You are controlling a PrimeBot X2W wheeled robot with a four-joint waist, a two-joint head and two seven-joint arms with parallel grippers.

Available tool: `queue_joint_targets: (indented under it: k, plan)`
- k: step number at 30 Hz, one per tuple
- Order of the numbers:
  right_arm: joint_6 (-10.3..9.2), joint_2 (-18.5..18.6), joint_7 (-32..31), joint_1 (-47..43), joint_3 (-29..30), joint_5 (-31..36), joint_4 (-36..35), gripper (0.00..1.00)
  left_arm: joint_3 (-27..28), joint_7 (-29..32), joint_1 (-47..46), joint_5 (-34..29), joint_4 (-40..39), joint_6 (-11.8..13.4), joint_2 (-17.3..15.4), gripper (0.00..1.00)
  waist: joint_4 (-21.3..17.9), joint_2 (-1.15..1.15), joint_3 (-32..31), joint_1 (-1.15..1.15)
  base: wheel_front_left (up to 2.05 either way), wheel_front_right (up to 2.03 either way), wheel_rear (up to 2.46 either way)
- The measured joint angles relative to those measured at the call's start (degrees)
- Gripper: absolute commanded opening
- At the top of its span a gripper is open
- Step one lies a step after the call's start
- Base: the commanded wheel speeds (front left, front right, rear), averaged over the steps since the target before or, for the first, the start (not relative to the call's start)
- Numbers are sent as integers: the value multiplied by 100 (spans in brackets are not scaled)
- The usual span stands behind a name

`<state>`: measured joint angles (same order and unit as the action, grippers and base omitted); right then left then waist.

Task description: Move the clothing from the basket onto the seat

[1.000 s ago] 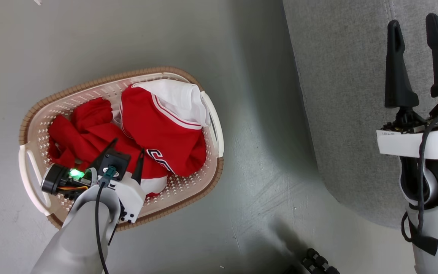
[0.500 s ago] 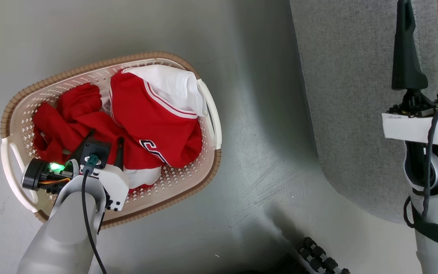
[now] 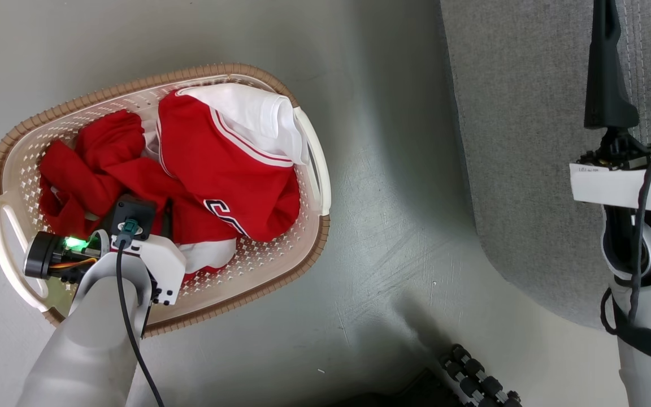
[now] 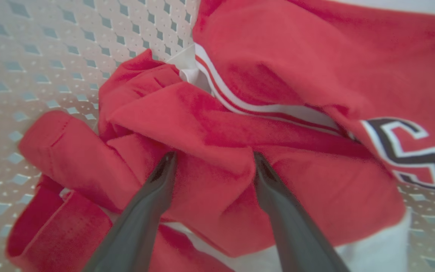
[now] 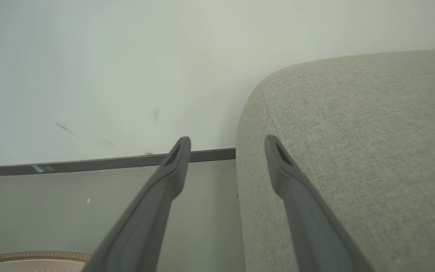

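I see the grey floor (image 3: 370,226) across most of the head view. In the right wrist view a pale wall (image 5: 127,75) rises beyond it, with a dark skirting strip (image 5: 89,164) along the foot.

The sofa (image 3: 517,141) is grey fabric with a rounded corner and a stitched seam, and it takes the right side of the head view.

The basket (image 3: 133,90) is oval and cream, with perforated sides and a brown woven-look rim. It stands on the floor to the left of the sofa, well apart from it. Both pieces of clothing lie inside it.

The jersey (image 3: 218,164) is red with white stripes and fills the half of the basket nearer the sofa. Its white panel is draped against the handle on that side. A dark, white-edged letter (image 4: 402,151) shows on its lower fold.

The second red garment (image 3: 99,164) lies crumpled in the far half, touching the jersey.

My left gripper (image 4: 212,162) reaches down into the basket. Its two fingers stand spread, with the tips pressed into red cloth and a raised fold between them, not pinched. I cannot tell which garment that fold belongs to.

My right gripper (image 5: 227,145) hangs above the sofa's edge, fingers spread, holding nothing.

A green light (image 3: 71,243) glows on the left wrist.
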<state>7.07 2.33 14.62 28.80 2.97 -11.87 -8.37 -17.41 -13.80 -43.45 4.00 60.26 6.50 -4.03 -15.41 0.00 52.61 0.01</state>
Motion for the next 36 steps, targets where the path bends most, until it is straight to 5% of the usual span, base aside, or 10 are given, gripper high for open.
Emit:
queue_joint_targets:
  k: [1, 2, 5, 23, 36]
  plan:
    - [0, 0, 0, 8, 5, 0, 3, 100, -1, 11, -19, 0, 29, 0, 5, 82, 3, 0, 10, 0, 0, 0, 0]
    - [0, 1, 0, 30, 4, 0, 15, 100, 0, 11, -40, 0, 51, 0, 12, 46, 8, 0, 15, 0, 0, 0, 0]
    - [0, 2, 0, 129, -12, -1, 43, 100, -2, 10, -79, 38, 126, -3, 26, 0, 13, 0, 14, 0, 0, 0, 0]
    - [0, 3, 0, 227, 120, 0, 178, 100, 75, -42, -259, 347, -394, -441, 94, 0, 98, 0, -127, 0, 0, 0, 0]
    - [0, 5, 0, 223, 202, 52, 349, 100, 29, -48, 35, 278, -1720, -621, -30, 0, 306, 0, -424, 0, 0, 0, 0]
